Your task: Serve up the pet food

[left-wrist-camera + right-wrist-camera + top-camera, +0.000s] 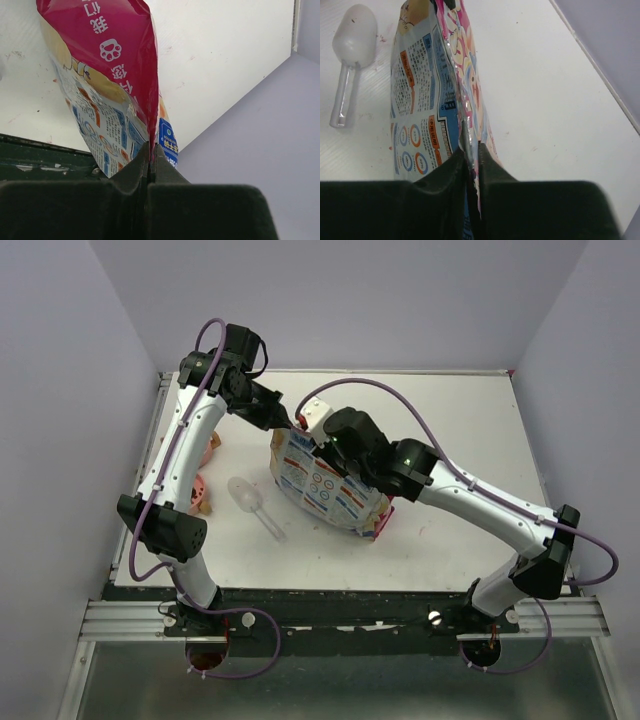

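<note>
The bag (330, 485) sits at the centre of the table (450, 440), its printed white-and-blue face turned toward the overhead camera and its pink end pointing to 4 o'clock. No loose pet food can be seen in any view; the opaque bag hides whatever it contains. The left arm (190, 440) reaches in from 9 o'clock and meets the bag at its 11 o'clock corner. In the left wrist view, the left fingers (134, 170) are pressed fully together with no gap between them. They pinch the pink side seam of the bag (110, 75), which rises straight out of the closed tips. The right arm (480, 500) reaches in from 4 o'clock and passes over the bag to its 12 o'clock edge. In the right wrist view, the right fingers (451, 167) stand slightly parted, with a narrow slot between the tips. The folded edge of the bag (420, 125) runs through that slot. The film touches at least the left-hand finger in that view. It cannot be determined whether both pads press on the film or merely flank it. A clear plastic scoop (250, 498) lies flat on the table at 9 o'clock from the bag, close to it but not touching, with its handle pointing to 5 o'clock. Two salmon-pink bowls (203, 492) sit at the 9 o'clock edge of the table, partly hidden beneath the left arm.
</note>
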You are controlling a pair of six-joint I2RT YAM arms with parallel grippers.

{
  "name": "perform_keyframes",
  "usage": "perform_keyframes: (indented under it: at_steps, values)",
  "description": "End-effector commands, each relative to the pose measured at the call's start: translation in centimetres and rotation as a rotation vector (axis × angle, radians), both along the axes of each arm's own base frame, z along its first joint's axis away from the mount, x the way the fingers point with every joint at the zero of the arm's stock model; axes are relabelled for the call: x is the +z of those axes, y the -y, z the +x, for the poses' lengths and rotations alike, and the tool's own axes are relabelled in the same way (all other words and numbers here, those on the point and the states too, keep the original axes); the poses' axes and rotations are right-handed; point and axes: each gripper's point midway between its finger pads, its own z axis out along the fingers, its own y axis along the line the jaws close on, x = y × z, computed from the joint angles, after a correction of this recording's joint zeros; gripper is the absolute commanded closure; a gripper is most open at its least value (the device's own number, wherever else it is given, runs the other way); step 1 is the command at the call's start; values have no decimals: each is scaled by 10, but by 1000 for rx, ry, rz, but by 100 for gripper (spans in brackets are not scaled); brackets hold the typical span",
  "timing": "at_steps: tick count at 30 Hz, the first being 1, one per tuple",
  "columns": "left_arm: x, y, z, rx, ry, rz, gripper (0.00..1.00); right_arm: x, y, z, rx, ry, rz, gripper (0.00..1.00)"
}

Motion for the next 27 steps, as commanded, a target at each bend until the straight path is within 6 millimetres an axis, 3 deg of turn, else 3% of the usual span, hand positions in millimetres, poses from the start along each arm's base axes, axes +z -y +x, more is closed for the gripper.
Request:
perform_keyframes:
  at_steps: [1, 2, 13, 17, 23, 24, 25, 27]
  values:
    - [22, -37, -9, 108, 29, 59, 100, -17, 53, -1, -111, -19, -169, 91]
    - [21, -36, -9, 108, 27, 59, 100, -17, 53, 0, -116, -17, -169, 100]
    - [22, -38, -7, 108, 33, 64, 100, -4, 66, -13, -121, -83, -63, 100]
    - [21, -39, -7, 109, 29, 72, 100, -17, 73, -18, -128, -116, -102, 94]
    - [22, -40, -6, 106, 38, 73, 100, -16, 78, -16, -143, -100, -118, 80]
    - [23, -40, -6, 109, 41, 73, 100, -15, 79, -15, -152, -91, -124, 82]
    - [23, -39, -6, 107, 37, 71, 100, -15, 81, -14, -158, -89, -130, 100]
    - [24, -39, -6, 105, 40, 70, 100, -16, 81, -14, -157, -86, -133, 100]
